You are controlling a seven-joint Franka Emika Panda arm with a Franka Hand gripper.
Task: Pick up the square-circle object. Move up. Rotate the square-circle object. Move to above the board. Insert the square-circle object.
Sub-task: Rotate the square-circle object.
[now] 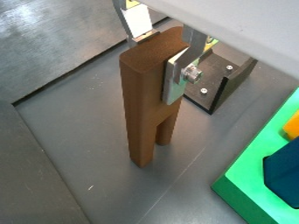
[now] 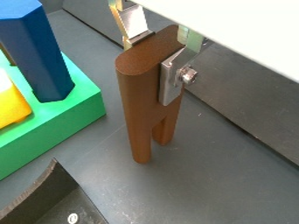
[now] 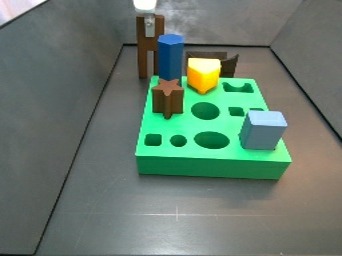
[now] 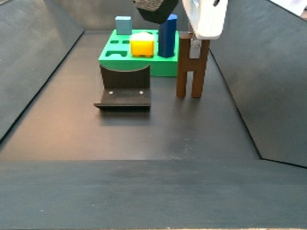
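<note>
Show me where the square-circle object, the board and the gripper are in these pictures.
square-circle object (image 1: 142,105): a wrist view, on its broad front face.
board (image 3: 211,162): a side view, on its green front wall.
gripper (image 2: 162,54): a wrist view, midway between the fingertips, at the object's top end.
</note>
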